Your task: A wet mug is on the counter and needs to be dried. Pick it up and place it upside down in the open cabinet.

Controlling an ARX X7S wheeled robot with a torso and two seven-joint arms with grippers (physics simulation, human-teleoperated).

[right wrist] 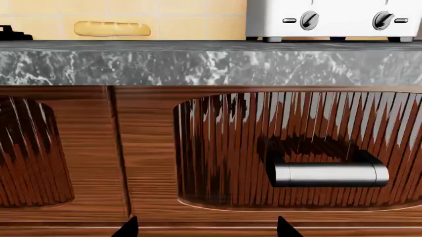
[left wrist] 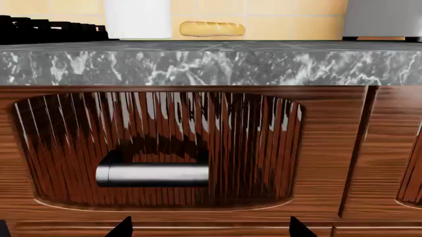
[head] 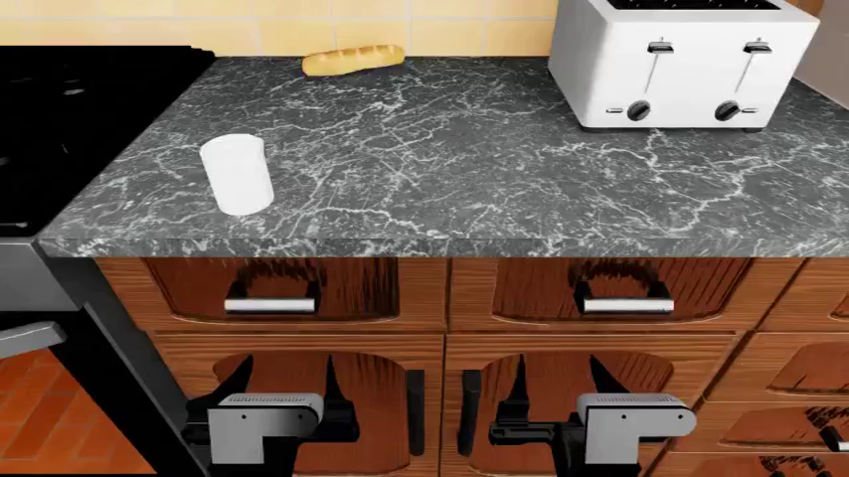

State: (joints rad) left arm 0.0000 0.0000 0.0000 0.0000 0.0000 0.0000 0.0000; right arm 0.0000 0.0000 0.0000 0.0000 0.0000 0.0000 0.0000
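White mug (head: 238,174) left on marble counter (head: 531,159), toaster (head: 683,62) upper right in head view, left gripper (head: 278,383) and right gripper (head: 555,383) spread apart, no readable writing

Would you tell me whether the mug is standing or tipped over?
Standing on end: the mug rests on the counter, walls vertical. Which end is up, cannot tell.
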